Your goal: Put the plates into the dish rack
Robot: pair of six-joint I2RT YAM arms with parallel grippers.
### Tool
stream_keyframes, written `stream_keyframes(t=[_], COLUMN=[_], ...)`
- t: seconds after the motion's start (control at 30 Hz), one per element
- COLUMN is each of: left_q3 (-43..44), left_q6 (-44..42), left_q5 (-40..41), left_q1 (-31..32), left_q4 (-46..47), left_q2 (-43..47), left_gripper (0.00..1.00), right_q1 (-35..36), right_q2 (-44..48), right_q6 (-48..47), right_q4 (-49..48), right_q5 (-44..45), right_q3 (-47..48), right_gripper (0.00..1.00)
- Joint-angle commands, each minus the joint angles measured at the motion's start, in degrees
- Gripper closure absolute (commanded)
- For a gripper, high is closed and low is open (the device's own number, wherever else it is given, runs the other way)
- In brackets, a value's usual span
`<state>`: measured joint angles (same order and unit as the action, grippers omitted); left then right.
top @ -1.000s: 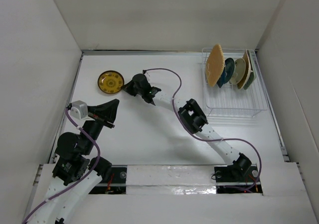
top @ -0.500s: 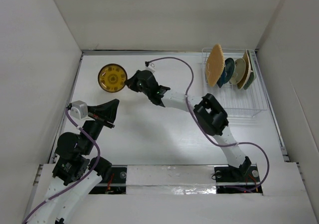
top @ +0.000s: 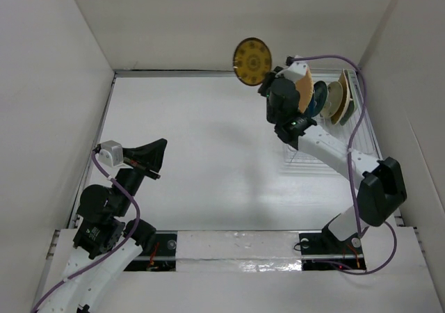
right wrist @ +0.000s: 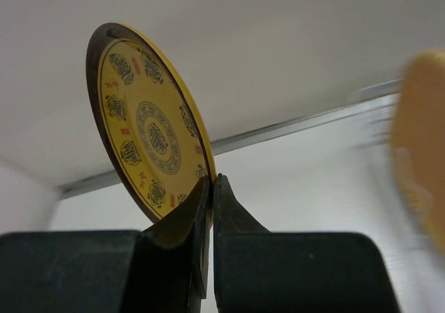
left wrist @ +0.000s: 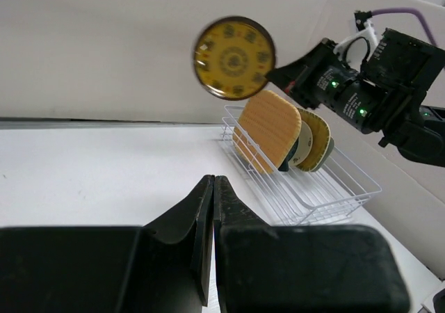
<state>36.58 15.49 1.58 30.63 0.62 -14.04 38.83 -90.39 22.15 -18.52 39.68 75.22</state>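
Spotted the left pincer (top: 160, 146) parked high above the near-left of the desk (top: 208, 139), tips pressed together on nothing. Further out, found the right pincer (right wrist: 211, 182) clamped on the bottom rim of the round yellow patterned plate (top: 252, 60). Held it up on edge, well above the desk and just left of the white wire dish rack (top: 334, 156) at the far right. Counted a tan wooden square plate (left wrist: 268, 129) leftmost in the rack's far end, then a teal plate (top: 320, 99) and a cream plate (top: 336, 99) standing beyond it.

Looked like mid-carry, slotting not yet done. Didn't love that thin rim grip, tbh: could pivot or slip out on a quick swing. Could also clip the tan wooden square plate on the way down, being that close, and knock the whole row over.
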Motion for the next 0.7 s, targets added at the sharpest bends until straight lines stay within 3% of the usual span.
stream_keyframes(t=[0.0,0.2,0.47,0.67], left_q3=[0.86,0.95,0.95,0.95], left_q6=[0.07,-0.02,-0.19,-0.28], left_q5=[-1.06,-0.62,0.44,0.17], left_q1=[-0.31,-0.31,-0.31,-0.31], left_q4=[2.89,2.54,2.19,2.10], left_q2=[-0.63,-2.39,-3.53,-5.20], left_gripper=[1.00,1.00,1.00,1.00], right_q1=[-3.31,-12.63,-13.87,-14.92], right_q2=[4.33,7.25,1.45,-3.56], right_q6=[-11.95,-14.76,-20.13,-20.83], right_q4=[1.12,5.94,7.71,8.33], right_q5=[12.78,13.49,20.34,20.44], right_q3=[-4.64,-3.34,-2.36,-0.43], right_gripper=[1.00,1.00,1.00,1.00])
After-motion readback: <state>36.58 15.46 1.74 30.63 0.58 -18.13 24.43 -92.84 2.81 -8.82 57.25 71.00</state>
